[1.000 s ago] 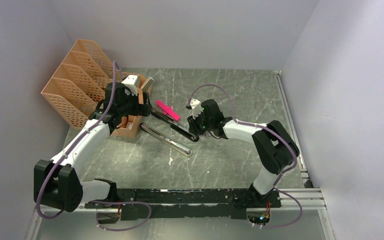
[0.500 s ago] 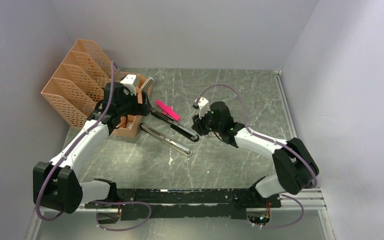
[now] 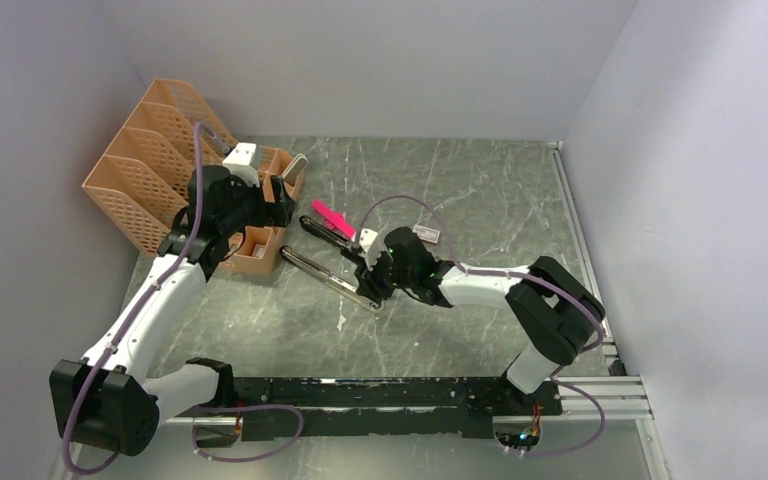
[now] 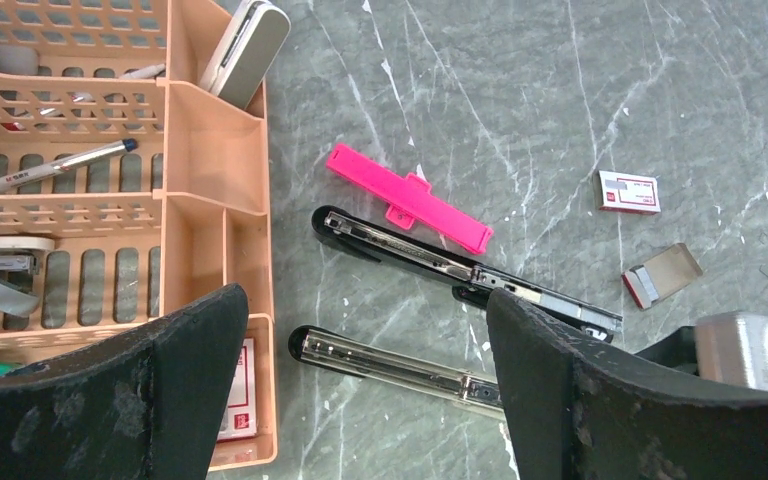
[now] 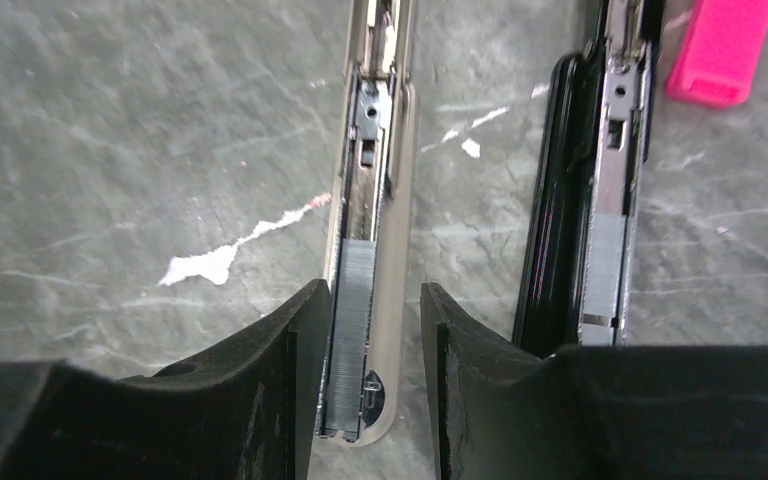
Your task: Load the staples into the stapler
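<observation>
Black stapler, opened flat mid-table, a second, silver stapler lying open beside it. One strip of staples sits in the silver stapler's near end. The right gripper is on a low arm reaching left, its fingers slightly parted and straddling that rail end, not clamped. The left gripper is on an arm raised beside the orange organiser, spread wide and holding nothing. A pink piece and a white staple box lie beyond the staplers.

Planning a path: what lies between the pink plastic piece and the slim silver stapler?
The black stapler, clear in the left wrist view.
</observation>
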Available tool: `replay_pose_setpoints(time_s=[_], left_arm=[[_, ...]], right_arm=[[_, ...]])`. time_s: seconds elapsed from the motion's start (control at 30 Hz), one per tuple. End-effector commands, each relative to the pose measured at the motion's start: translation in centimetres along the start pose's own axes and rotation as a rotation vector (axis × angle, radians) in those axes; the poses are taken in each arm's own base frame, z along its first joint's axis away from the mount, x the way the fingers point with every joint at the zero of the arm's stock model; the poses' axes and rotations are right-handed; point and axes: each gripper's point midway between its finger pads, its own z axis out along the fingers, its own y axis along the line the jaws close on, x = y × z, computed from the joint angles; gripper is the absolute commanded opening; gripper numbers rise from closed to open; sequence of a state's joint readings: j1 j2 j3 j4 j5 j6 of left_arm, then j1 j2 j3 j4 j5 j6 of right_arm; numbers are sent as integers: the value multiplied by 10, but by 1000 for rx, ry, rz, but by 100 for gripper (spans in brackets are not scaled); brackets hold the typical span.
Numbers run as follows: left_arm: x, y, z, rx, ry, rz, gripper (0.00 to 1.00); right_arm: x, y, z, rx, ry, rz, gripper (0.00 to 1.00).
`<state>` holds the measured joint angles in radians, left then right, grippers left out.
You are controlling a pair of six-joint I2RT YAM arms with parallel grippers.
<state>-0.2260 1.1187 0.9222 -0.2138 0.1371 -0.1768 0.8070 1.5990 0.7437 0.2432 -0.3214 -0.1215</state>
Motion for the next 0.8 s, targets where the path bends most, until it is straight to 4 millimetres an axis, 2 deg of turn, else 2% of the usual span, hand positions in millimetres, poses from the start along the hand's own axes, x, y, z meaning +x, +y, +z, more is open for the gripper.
replay_pose_setpoints(time_s=[0.0,0.23,0.37,0.57,0.7,0.77], left_arm=[[-2,-1,-4,13,-19,-11,93],[-2,-1,-5,14,-16,-10,93],[-3,-1,-5,12,-16,-10,93],[-5,-4,-9,16,-28,-53,93],[-3,-10,-13,38,-51,-147,93],[4,-15,-15,52,-54,-253,95]], right_arm=[[15,1,9,-22,30,-9,43],[32,5,10,-23,77,15,42],[40,4,9,8,108,15,38],[50,5,3,41,122,31,27],[56,6,-2,63,132,47,14],[59,7,-6,73,126,57,6]])
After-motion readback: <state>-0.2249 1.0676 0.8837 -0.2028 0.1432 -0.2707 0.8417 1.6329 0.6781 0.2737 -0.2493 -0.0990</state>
